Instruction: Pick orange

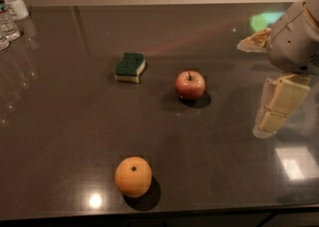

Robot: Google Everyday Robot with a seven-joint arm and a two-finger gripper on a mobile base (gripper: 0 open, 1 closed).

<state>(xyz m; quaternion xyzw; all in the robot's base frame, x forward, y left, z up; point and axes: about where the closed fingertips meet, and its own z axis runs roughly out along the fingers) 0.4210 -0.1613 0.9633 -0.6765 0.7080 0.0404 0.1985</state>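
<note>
Camera view: nothing gained yet — the orange (133, 176) sits untouched near the bench's (60, 121) front edge; the gripper (256, 87) hangs by the right edge, fingers (281, 102) spread, empty.

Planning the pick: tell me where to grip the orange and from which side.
Likely grip the orange across its widest middle, from above: it is round, stem mark up, standing apart from the apple and sponge. The gripper hangs far right, above the table.

Dim overhead light; glare on table (70, 126) below gripper (273, 107), far right.
</note>
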